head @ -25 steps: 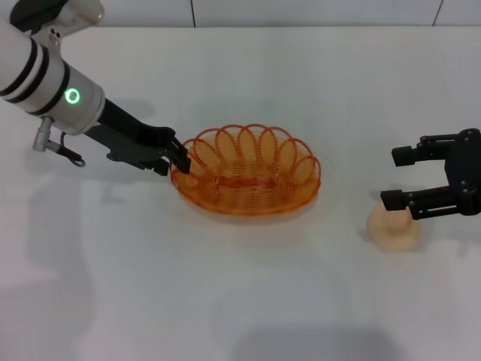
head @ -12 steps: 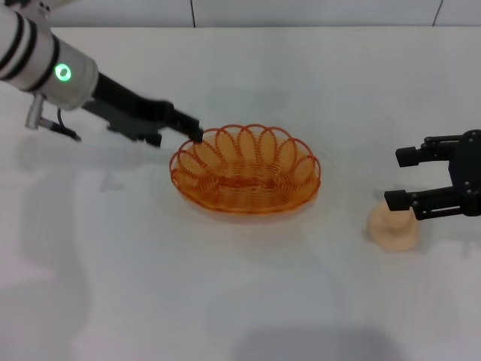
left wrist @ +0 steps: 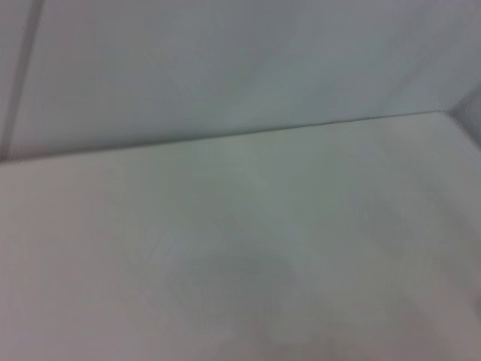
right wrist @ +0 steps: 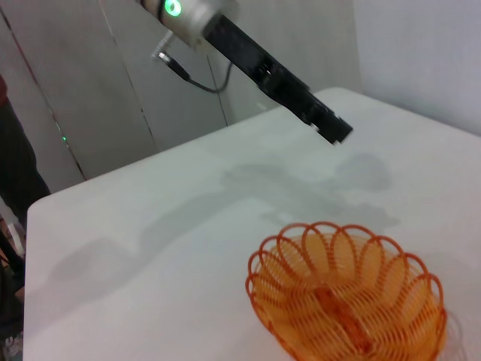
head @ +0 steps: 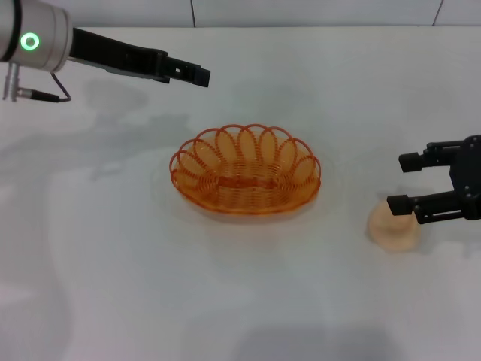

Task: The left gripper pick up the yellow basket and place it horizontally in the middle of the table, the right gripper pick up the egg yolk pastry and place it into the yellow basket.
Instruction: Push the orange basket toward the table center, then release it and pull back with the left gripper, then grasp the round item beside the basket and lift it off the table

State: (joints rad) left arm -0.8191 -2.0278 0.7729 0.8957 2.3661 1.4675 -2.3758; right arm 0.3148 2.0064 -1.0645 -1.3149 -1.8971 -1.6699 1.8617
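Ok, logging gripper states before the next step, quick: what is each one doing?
Left gripper: open, holding nothing, raised behind the basket.
Right gripper: open, empty, at the pastry.

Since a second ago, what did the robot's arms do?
The left gripper let go of the basket's rim and pulled up and back, away from it. The right gripper stayed open over the pastry, barely shifting. Basket and pastry stayed put on the table.

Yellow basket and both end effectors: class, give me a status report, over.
Left end effector clear above table, holding nothing. Yellow basket mid-table, empty. Right end effector open over egg yolk pastry, not gripping. Nothing between pastry and basket.
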